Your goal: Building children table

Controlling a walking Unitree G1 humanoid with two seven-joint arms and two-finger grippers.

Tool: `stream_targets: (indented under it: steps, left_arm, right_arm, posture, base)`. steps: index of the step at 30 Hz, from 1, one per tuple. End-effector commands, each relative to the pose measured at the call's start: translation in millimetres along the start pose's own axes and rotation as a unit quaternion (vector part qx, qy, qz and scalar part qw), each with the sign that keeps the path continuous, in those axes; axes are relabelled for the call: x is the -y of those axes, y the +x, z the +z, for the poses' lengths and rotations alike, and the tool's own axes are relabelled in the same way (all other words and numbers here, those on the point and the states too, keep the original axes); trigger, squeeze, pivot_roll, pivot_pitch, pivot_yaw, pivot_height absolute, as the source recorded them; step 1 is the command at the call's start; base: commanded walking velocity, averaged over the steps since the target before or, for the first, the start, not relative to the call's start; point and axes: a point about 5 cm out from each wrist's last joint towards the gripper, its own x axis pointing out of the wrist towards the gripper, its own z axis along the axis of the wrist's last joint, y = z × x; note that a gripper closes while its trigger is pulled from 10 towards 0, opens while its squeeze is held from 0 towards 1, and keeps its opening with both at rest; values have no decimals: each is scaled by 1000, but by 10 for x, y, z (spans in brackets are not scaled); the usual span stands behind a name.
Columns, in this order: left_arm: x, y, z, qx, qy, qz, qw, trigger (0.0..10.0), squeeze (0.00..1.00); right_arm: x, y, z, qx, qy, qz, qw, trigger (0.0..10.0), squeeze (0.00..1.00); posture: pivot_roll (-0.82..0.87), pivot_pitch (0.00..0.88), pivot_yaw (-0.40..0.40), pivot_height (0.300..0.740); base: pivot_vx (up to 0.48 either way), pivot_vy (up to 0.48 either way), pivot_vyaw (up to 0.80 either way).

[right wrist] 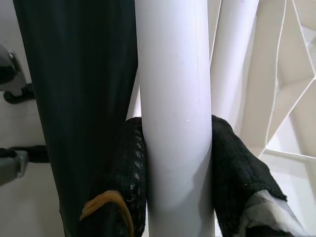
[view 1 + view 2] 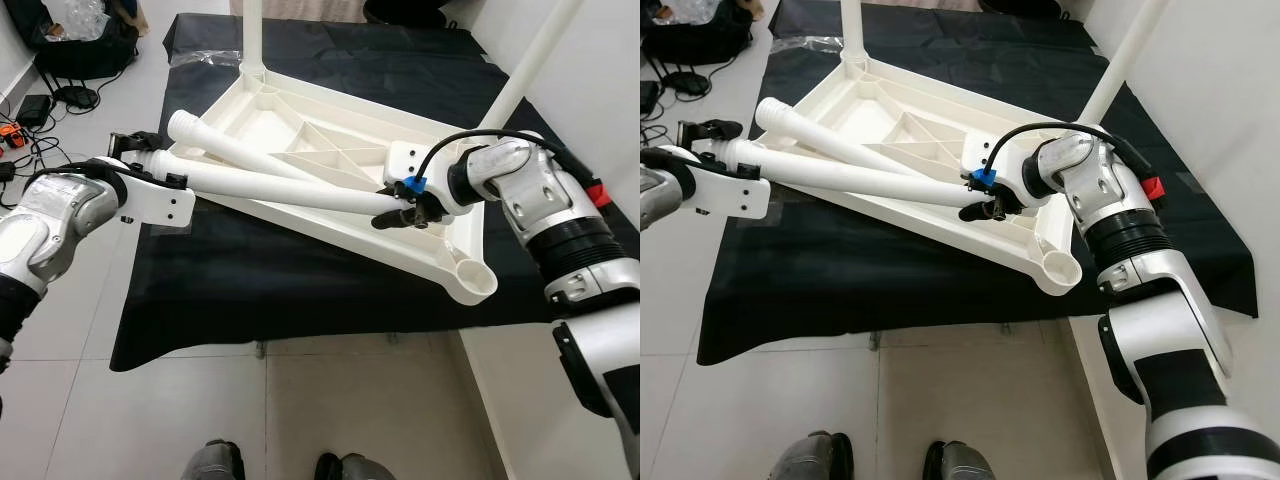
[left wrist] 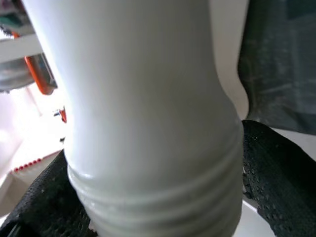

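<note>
While no brand, label or legible writing can be made out on any part, the white plastic children's table top (image 2: 300, 125) is plainly seen lying upside down on a black cloth (image 2: 250, 270) spread over a table on the tiled floor (image 2: 330, 410), its ribbed underside facing up. Two white legs stand upright in corner sockets: one leg (image 2: 253, 30) at the far corner and one leg (image 2: 535, 60) at the right-hand corner. The near corner socket (image 2: 470, 282) stands open with nothing in it. Two loose legs lie across the underside, crossing near the right gripper: a held leg (image 2: 290, 190) and a second loose leg (image 2: 240, 150) behind it, its flared end pointing toward the robot's left. That makes four legs counted.

The held leg is smooth and tubular; its left end widens and carries ringed threads, visible in the left wrist view. The left gripper (image 2: 150, 160) has its fingers (image 3: 281, 177) closed around this threaded end, off the left edge of the table top. The right gripper (image 2: 405, 212) has its fingers (image 1: 232, 173) clamped on either side of the same leg's other end, above the table top's near rim. A blue clip (image 2: 410, 184) sits on the right wrist cable.

Beyond the cloth, on the robot's left, lie a black bag (image 2: 85, 45) and several cables (image 2: 30, 150). A person's two feet (image 2: 280, 465) show on the floor.
</note>
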Motion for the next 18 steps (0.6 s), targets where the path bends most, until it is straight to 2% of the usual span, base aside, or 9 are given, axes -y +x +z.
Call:
stream_targets:
  steps: [1,11,12,13,14,18]
  left_arm:
    - [-43,15,25,2,-5,13,1000,10000,0]
    - [-107,70,48,-2,-12,31,999,10000,0]
    - [-127,74,47,-4,-13,37,999,4627,0]
    - [-127,74,47,-4,-13,37,999,4627,0]
    - [-138,75,45,-5,-15,39,999,0,0]
    - [-152,71,21,-10,-23,45,999,0,0]
  right_arm:
    - [7,-37,49,25,4,-3,1000,0,0]
    - [-17,-20,74,30,19,1,999,0,0]
    - [-20,-21,76,29,19,1,999,0,0]
    - [-20,-21,76,29,19,1,999,0,0]
    - [-23,-23,76,29,18,2,999,0,0]
    - [-30,-28,79,30,19,4,999,0,0]
  posture:
    - [23,130,-105,740]
    - [21,129,-104,740]
    - [19,128,-104,740]
    - [19,128,-104,740]
    - [19,128,-104,740]
    - [17,129,-103,740]
  base:
    - [0,0,0]
    - [0,0,0]
    - [0,0,0]
    - [0,0,0]
    - [0,0,0]
    - [0,0,0]
